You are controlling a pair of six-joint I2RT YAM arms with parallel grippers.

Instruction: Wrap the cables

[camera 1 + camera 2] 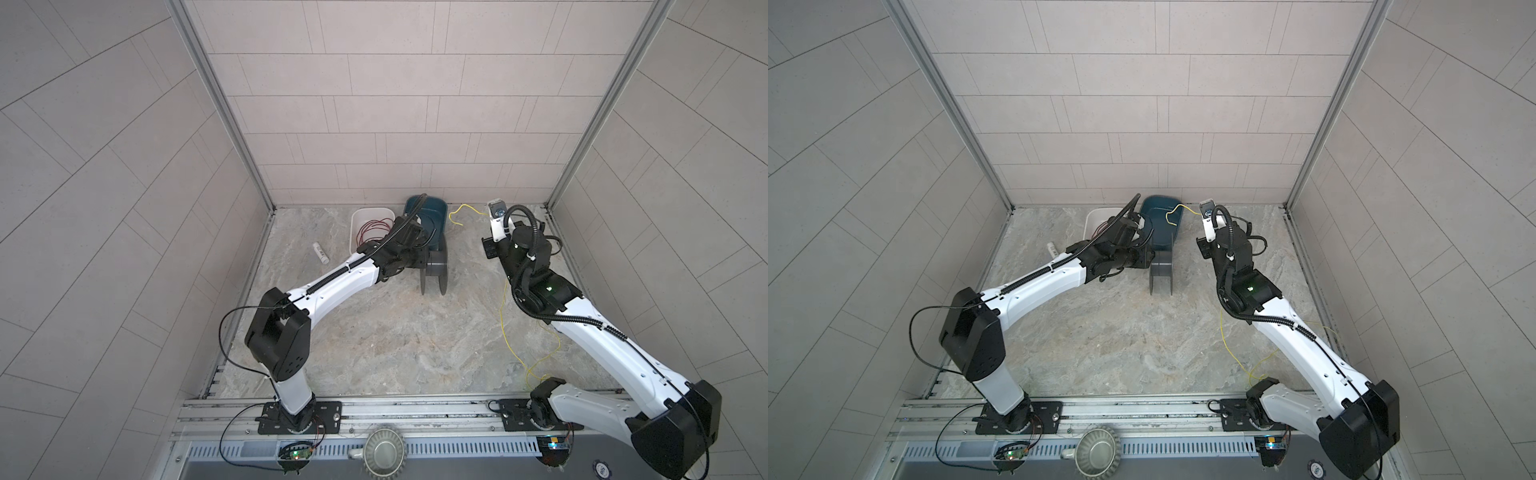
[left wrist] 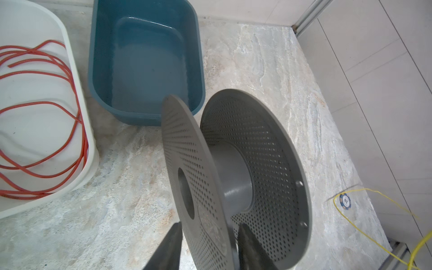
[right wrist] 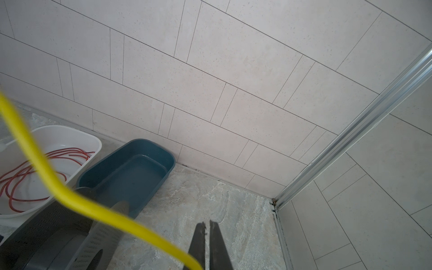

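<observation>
On the marbled tabletop (image 1: 374,332), left gripper (image 2: 210,225) jaws straddle a flange of the grey perforated plastic spool (image 2: 268,163), grip unconfirmed, likely steadying it for winding; right gripper (image 3: 207,224) jaws sit closed on the thin yellow cable (image 3: 70,201).

A floor (image 1: 374,332) of grey-beige marbled stone fills the middle in both top views. At 12 o'clock rises the back wall (image 1: 395,104), pale pinkish-grey tiles laid in long staggered courses with thin dark joints. The left side wall (image 1: 104,166) at 9 o'clock and the right side wall (image 1: 706,187) at 3 o'clock match it, their tiles running aslant. An aluminium left corner post (image 1: 224,108) climbs at 11 o'clock, a right corner post (image 1: 602,108) at 1 o'clock. At 6 o'clock an aluminium rail (image 1: 415,409) edges the floor. Light is soft and even, shadows faint
</observation>
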